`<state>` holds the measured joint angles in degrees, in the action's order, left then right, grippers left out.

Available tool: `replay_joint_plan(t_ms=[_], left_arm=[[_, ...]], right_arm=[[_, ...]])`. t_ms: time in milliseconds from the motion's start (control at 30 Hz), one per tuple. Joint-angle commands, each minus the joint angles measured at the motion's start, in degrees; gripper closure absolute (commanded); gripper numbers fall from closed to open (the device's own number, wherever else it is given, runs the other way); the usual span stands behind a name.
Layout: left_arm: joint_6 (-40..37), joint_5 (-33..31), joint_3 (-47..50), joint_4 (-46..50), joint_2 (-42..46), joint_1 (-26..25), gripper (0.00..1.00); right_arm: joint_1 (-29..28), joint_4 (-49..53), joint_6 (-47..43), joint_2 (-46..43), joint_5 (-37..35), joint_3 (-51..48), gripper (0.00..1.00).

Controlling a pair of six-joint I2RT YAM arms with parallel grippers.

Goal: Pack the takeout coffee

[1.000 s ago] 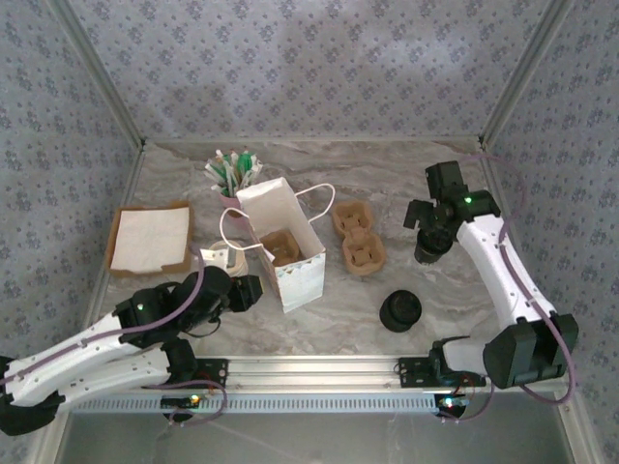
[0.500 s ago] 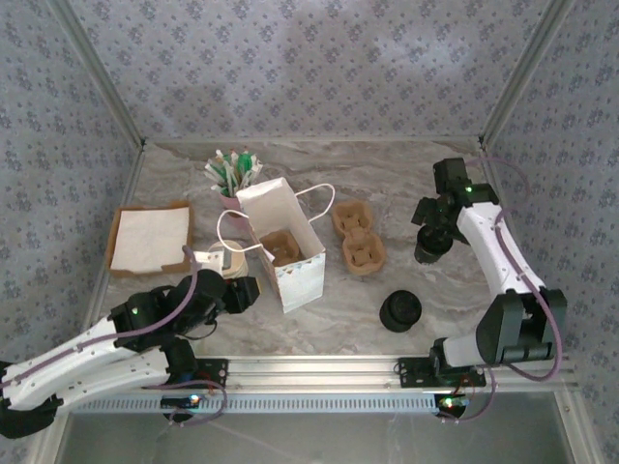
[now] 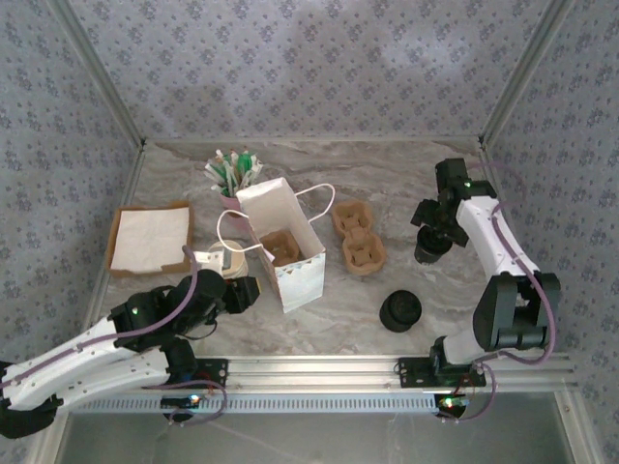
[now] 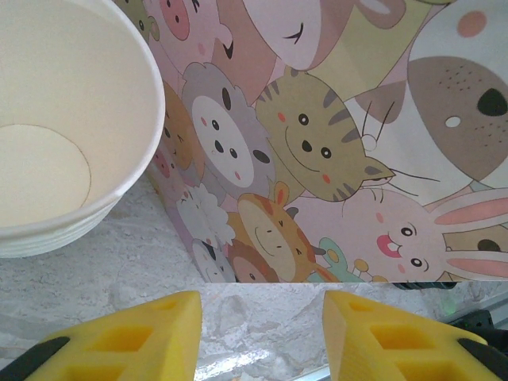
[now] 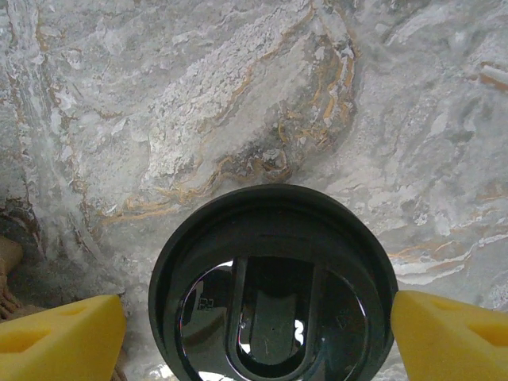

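My right hand (image 5: 255,333) straddles the black lid (image 5: 274,290) on the counter (image 3: 387,184), well right of the paper bag (image 3: 302,278), fingers wide, gripping nothing yet. I'd centre it, then close gently on the rim. My left hand (image 4: 260,321) hangs half-open and empty beside the bag.

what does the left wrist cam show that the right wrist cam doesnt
Left wrist: a stack of nested white paper cups beside a cartoon-animal printed paper bag, with the left pincer open and empty. Right wrist: a round black plastic lid lying between the yellow tips of the open right pincer. Both: the grey marble tabletop and yellow fingertips at the bottom edge.
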<state>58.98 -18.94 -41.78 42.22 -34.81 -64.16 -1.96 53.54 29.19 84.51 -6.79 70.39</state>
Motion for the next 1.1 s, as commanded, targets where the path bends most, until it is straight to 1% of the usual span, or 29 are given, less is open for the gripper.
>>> replay_joint_plan(t_ms=[0,233,400,833,1067], left_arm=[[-1.1,-1.4,-0.2,0.7,0.3,-0.3,0.56],[-1.1,-1.6,-0.3,0.7,0.2,-0.4,0.56],[-1.2,-1.5,-0.6,0.7,-0.1,-0.4,0.56],[-1.4,-1.8,-1.1,1.0,-0.4,-0.4,0.56],[-1.3,-1.8,-1.0,1.0,-0.4,-0.4,0.55]], right_arm=[[0.4,0.9,0.8,0.8,-0.4,0.5,0.12],[0.3,0.7,1.6,1.4,-2.3,-0.1,0.14],[0.1,0.4,1.7,1.5,-2.5,-0.6,0.18],[-1.4,0.3,2.4,1.8,-2.8,-1.6,0.17],[-2.1,0.2,2.6,1.8,-2.9,-1.6,0.21]])
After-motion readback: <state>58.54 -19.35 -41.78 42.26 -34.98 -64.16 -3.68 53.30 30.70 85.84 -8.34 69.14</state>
